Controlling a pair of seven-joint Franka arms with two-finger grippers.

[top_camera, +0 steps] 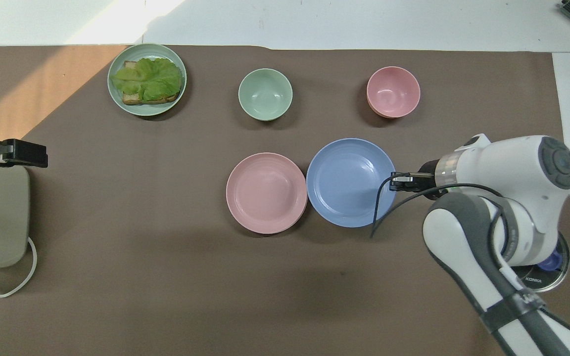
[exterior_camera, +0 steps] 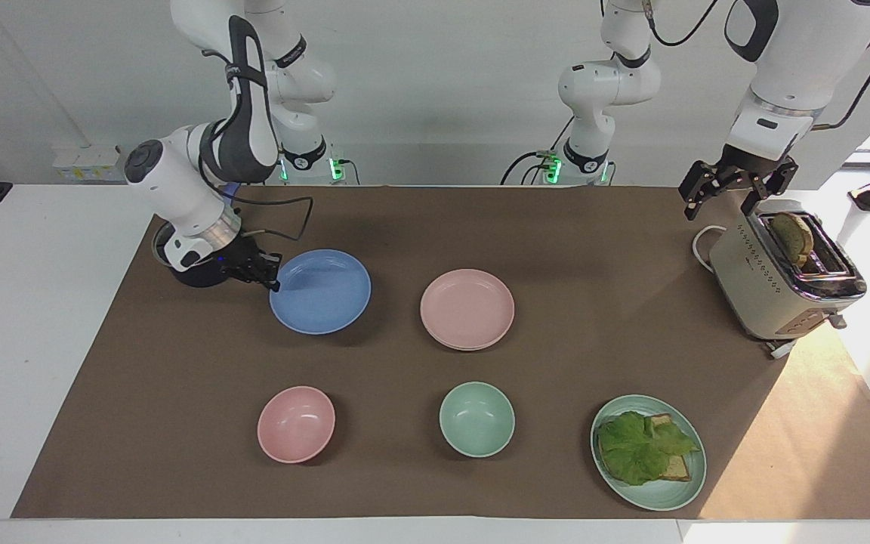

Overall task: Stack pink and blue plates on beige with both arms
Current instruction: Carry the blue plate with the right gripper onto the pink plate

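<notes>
My right gripper [exterior_camera: 273, 278] [top_camera: 395, 181] is shut on the rim of the blue plate [exterior_camera: 322, 291] [top_camera: 350, 182] and holds it level a little above the brown mat. The plate hangs right beside the pink plate [exterior_camera: 467, 306] [top_camera: 266, 192], toward the right arm's end of the table. The pink plate lies mid-table. A thin pale rim [exterior_camera: 465, 347] shows under its edge, which looks like the beige plate, otherwise hidden. My left gripper [exterior_camera: 716, 205] [top_camera: 37, 154] waits open and empty in the air over the toaster's end.
A toaster [exterior_camera: 775, 291] holding a bread slice [exterior_camera: 792, 236] stands at the left arm's end. Farther from the robots are a mint plate [exterior_camera: 688, 487] with lettuce and bread, a mint bowl [exterior_camera: 476, 418] and a pink bowl [exterior_camera: 295, 423]. A dark blue pot with a glass lid sits below the right arm.
</notes>
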